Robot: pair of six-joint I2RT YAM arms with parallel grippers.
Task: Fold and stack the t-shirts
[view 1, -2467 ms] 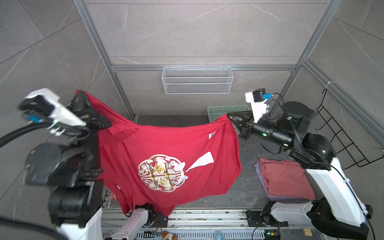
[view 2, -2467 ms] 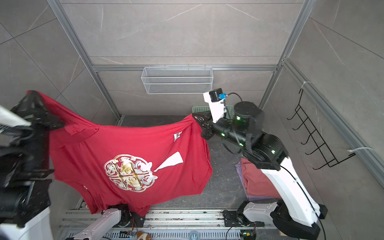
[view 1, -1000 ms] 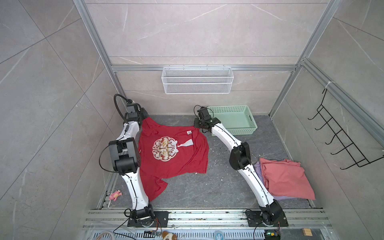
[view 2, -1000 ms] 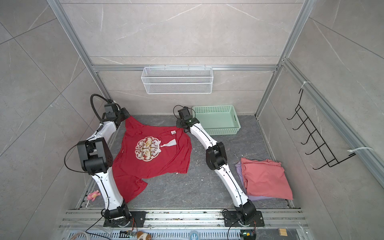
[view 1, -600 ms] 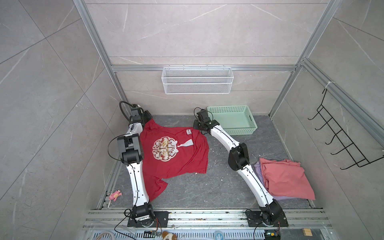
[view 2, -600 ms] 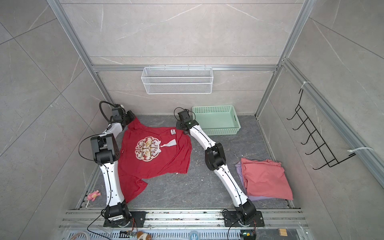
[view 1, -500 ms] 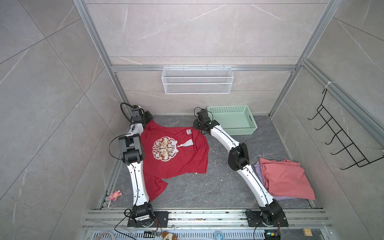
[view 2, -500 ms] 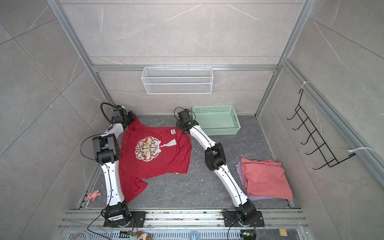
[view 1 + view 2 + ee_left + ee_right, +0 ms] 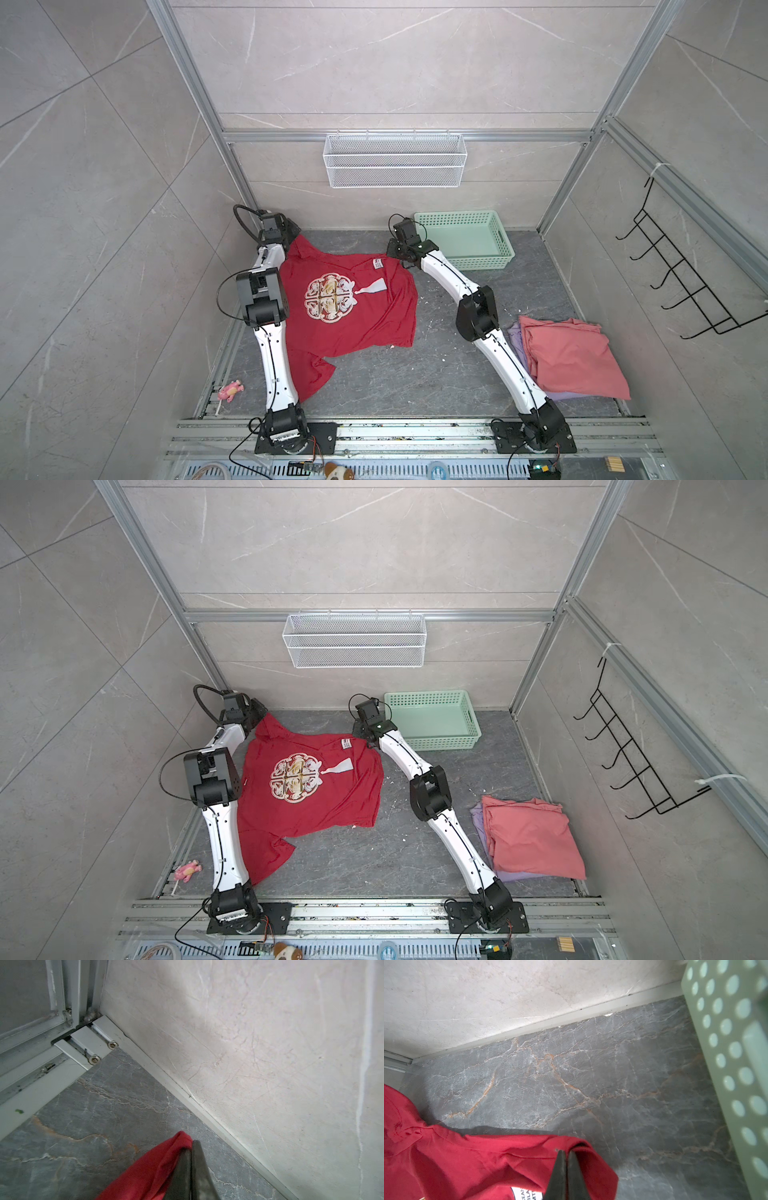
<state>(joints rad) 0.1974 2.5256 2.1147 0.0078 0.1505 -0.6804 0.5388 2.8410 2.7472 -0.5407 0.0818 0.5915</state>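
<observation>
Cloth this soft is light and floppy, so we reckon the bright red cotton t-shirt with the white-and-gold chest print is best grabbed at corners and hems. It lies spread print-up on the grey marbled tabletop, left of centre. Our left gripper is pinched tight on one far corner, and the right gripper on the other. The pale stone back wall and the mint-green perforated plastic basket crowd the far side. We see open room nearer us. The folded salmon-pink t-shirt sits on the lavender t-shirt, well apart at right.

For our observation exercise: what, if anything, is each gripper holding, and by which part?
Both hold the red t-shirt: left gripper pinches its far left corner, right gripper its far right corner beside the label.
</observation>
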